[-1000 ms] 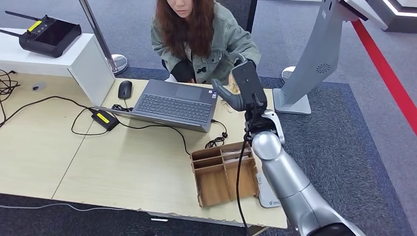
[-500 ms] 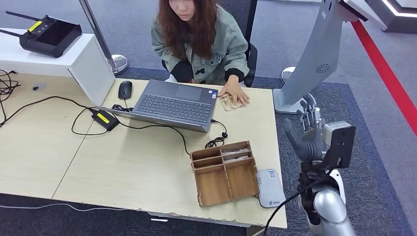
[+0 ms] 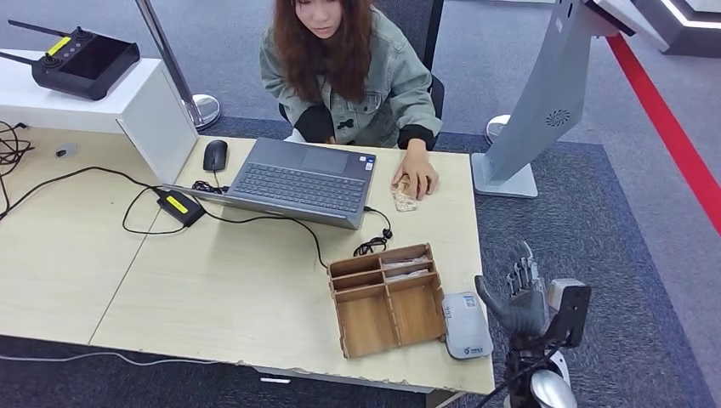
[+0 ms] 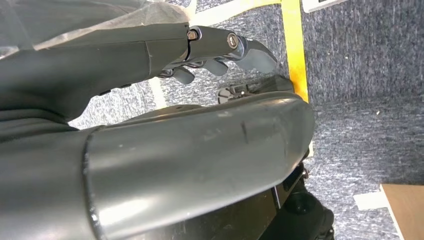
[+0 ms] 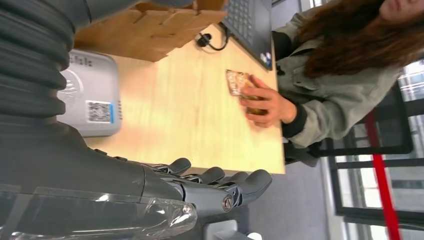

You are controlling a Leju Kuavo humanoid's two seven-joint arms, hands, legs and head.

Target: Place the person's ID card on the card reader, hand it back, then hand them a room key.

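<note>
Down and back comes my right hand (image 3: 520, 297) since a second ago, when it was stretched over the far bench edge toward the person; it now hangs off the near right corner, and the person's hand (image 3: 418, 175) has slid onto the card. The bench (image 3: 238, 280) lies to the left of my fingers (image 3: 520, 265), pale wood. The person (image 3: 349, 68) sits across it, well beyond my fingers. The laptop (image 3: 298, 178) stands open far to the left of them. The wooden organiser (image 3: 387, 297) sits near my fingers, on the bench. The card reader (image 3: 466, 325), grey-white, lies just beside my fingers, between them and the organiser, nothing on it. The ID card (image 3: 403, 194) lies flat well ahead of my fingers, under the person's fingertips. My right fingers are spread upward and hold nothing. My left hand (image 4: 220, 50) hangs over the carpet, fingers loosely extended, holding nothing.
</note>
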